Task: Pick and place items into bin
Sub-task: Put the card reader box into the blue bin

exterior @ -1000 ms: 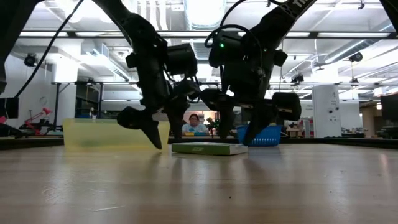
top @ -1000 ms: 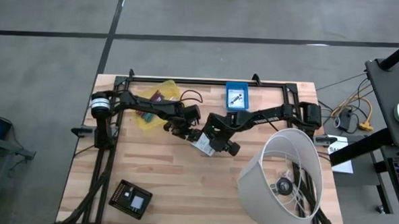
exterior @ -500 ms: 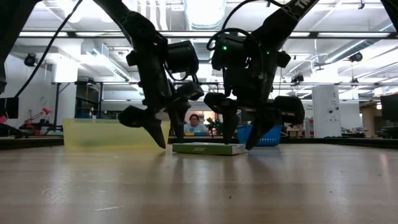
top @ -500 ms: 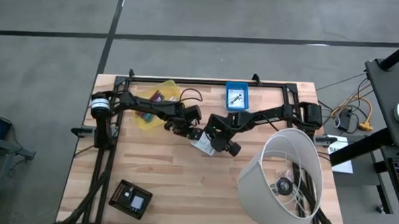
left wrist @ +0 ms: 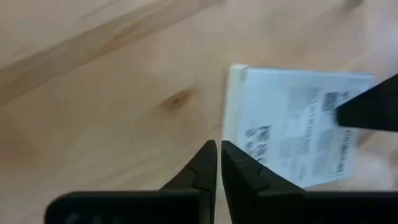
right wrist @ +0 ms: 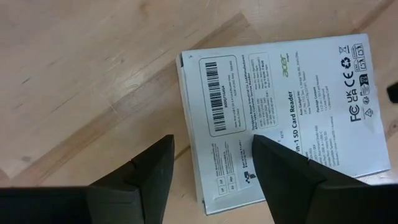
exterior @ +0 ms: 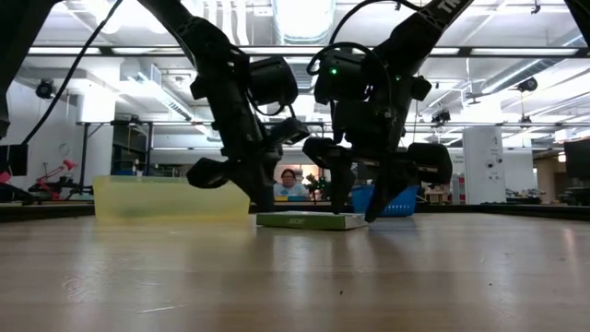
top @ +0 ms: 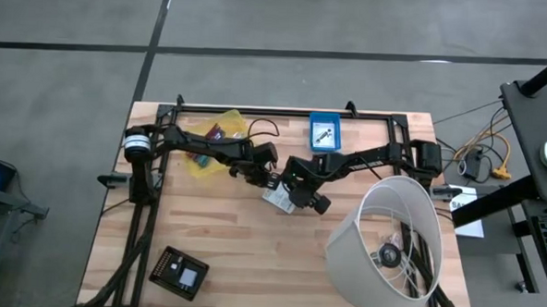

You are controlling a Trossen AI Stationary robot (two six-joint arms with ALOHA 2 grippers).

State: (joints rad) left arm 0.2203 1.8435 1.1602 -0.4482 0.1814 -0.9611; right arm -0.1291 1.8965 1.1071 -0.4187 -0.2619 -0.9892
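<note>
A white printed packet (top: pixel 276 197) (right wrist: pixel 280 118) lies flat on the wooden table near its middle. My left gripper (top: pixel 261 179) (left wrist: pixel 217 152) is shut, pointing down, with its tips at the packet's left edge (left wrist: pixel 229 118). My right gripper (top: pixel 290 193) (right wrist: pixel 211 146) hangs open over the packet's other end. One of its fingers (right wrist: pixel 283 168) is above the print and the other (right wrist: pixel 146 171) is above bare wood. The yellow see-through bin (top: pixel 209 146) (exterior: pixel 171 198) stands at the far left with a few small items in it. My left gripper has its shut fingertips (left wrist: pixel 208 155) beside the packet's edge (left wrist: pixel 231 134), coming from above. I cannot tell whether they touch it. The packet lies flat on the table.
A blue box (top: pixel 325 133) sits at the far edge. A big white lampshade (top: pixel 390 246) lies at the near right. A flat black square device (top: pixel 179 272) lies at the near left. Bare wood stretches along the near middle. A person shows in the room beyond the table.
My left gripper has shut with nothing between its fingers and has shifted a little toward the packet. My right gripper has come down slightly over the packet and stays open. The packet has not moved.
</note>
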